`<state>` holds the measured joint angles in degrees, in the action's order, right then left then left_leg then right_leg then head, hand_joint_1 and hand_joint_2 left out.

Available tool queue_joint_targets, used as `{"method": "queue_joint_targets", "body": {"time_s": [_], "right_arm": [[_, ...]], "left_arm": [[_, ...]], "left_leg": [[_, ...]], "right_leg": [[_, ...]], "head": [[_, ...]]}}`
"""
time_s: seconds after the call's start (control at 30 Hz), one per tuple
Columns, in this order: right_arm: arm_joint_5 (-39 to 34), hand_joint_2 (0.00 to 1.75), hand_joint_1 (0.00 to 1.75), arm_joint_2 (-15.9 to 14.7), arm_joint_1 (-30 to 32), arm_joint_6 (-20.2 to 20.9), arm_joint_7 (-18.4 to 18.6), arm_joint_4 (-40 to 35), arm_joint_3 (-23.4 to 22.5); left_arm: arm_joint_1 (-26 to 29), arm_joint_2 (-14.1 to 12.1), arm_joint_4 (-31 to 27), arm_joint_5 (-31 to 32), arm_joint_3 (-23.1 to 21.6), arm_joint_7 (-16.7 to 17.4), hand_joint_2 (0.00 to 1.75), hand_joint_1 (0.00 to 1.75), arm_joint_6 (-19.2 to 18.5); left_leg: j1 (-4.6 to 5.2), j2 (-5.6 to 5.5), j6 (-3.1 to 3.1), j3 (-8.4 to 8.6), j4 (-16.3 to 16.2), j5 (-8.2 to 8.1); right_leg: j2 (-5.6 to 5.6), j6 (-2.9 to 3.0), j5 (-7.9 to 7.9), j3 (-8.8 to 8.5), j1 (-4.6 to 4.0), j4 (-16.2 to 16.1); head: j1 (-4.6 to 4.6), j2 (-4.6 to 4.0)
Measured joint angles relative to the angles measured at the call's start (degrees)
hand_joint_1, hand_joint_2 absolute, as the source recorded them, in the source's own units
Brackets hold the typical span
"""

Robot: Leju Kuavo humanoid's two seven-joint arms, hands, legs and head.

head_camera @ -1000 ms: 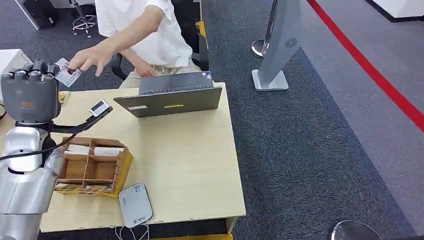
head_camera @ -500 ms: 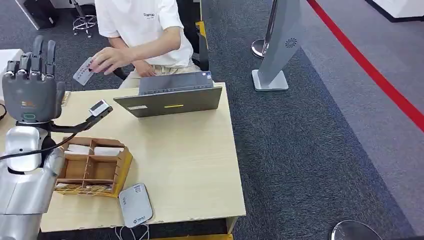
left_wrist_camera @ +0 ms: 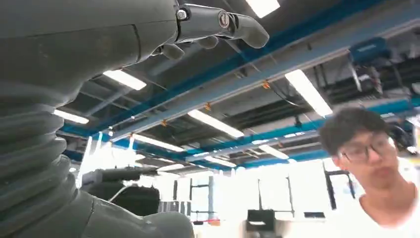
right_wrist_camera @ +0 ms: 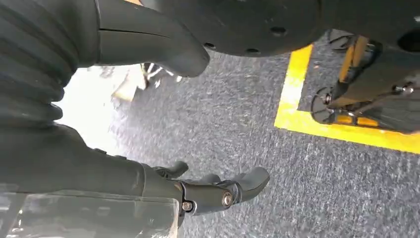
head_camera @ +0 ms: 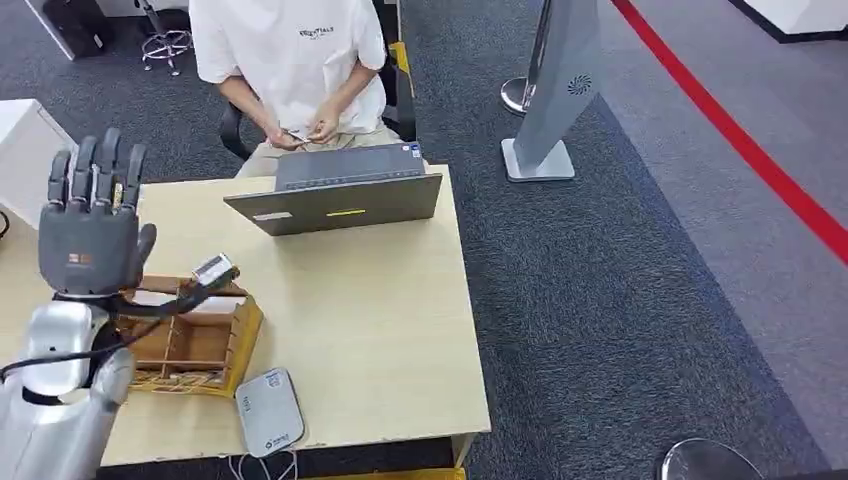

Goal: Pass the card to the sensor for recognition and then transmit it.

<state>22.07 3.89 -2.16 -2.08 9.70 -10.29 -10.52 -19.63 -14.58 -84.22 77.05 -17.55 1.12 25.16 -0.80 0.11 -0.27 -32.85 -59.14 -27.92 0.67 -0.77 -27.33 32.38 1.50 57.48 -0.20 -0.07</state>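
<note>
Fingers [head_camera: 100,165] of the left hand [head_camera: 88,232] are pointing straight up and standing apart, holding nothing, raised above the near left part of the wooden table [head_camera: 370,320]. In the left wrist view the same hand [left_wrist_camera: 69,54] is reaching out against ceiling lights, with nothing in it. The right hand [right_wrist_camera: 148,49] is hanging over grey carpet [right_wrist_camera: 247,124] beside a yellow floor line [right_wrist_camera: 297,99], its fingers [right_wrist_camera: 228,191] curling loosely and apart around nothing. The card [head_camera: 298,136] is lying between the hands of a person [head_camera: 290,50] who is sitting behind the table, well apart from the robot. A grey laptop [head_camera: 340,195] is standing open at the far edge. A wooden box [head_camera: 195,345] with compartments is sitting just below the raised hand, and a white sensor [head_camera: 268,412] is lying at the near edge beside it.
</note>
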Motion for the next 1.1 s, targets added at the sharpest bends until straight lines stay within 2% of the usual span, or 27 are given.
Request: {"method": "queue_joint_targets", "body": {"time_s": [0.1,0.17,0.33,0.47,0.8,0.93,1.1], "right_arm": [[-0.74,1.75,0.0,0.31,0.53,-0.57,0.37,0.02,-1.66],[-1.03,1.75,0.0,0.48,0.69,-1.01,-0.07,0.02,-2.6],[-1.27,1.75,0.0,0.68,0.62,-1.2,-1.4,0.0,-4.66],[-1.51,1.75,0.0,0.7,0.62,-1.24,-1.75,0.0,-5.59],[-1.73,1.75,0.0,0.79,0.62,-1.59,-1.73,0.0,-6.64],[-1.88,1.75,0.0,0.81,0.67,-2.14,-1.03,0.0,-7.32],[-1.53,1.75,0.0,0.87,0.76,-2.12,-0.57,0.0,-7.87]], "left_arm": [[12.42,-1.71,-7.5,2.17,-0.99,0.22,1.75,0.0,2.19],[18.81,-2.51,-10.86,3.15,-1.77,0.22,1.75,0.0,3.78],[28.31,-4.63,-15.86,3.39,-5.18,1.44,1.75,0.0,4.87],[31.13,-5.72,-17.63,2.99,-7.17,2.01,1.75,0.0,4.89],[33.4,-6.9,-19.03,1.97,-9.74,2.71,1.75,0.0,4.72],[35.87,-7.43,-19.55,1.64,-10.89,5.71,1.75,0.0,4.87],[38.25,-9.29,-20.14,0.92,-11.47,13.21,1.75,0.0,5.42]], "left_leg": [[0.0,0.13,0.07,0.05,0.0,-0.18],[0.0,0.09,0.04,0.03,0.0,-0.24],[0.0,0.04,0.07,0.0,0.0,-0.26],[-0.01,0.0,0.07,0.01,0.0,-0.26],[-0.01,-0.07,0.04,0.09,0.0,-0.23],[-0.01,-0.06,0.05,0.08,0.0,-0.24],[-0.01,-0.07,0.06,0.07,0.0,-0.25]], "right_leg": [[0.12,-0.04,-0.2,0.03,0.0,-0.01],[0.07,-0.03,-0.24,0.03,0.0,-0.02],[-0.02,-0.05,-0.27,0.01,0.0,-0.03],[-0.07,-0.05,-0.25,-0.02,0.0,-0.03],[-0.13,-0.03,-0.23,-0.12,-0.01,-0.02],[-0.13,-0.03,-0.24,-0.11,0.0,-0.03],[-0.15,-0.03,-0.25,-0.1,-0.01,-0.03]], "head": [[0.0,0.0],[0.0,0.02],[0.0,0.0],[0.0,0.0],[0.0,0.0],[0.0,0.02],[0.0,0.0]]}}
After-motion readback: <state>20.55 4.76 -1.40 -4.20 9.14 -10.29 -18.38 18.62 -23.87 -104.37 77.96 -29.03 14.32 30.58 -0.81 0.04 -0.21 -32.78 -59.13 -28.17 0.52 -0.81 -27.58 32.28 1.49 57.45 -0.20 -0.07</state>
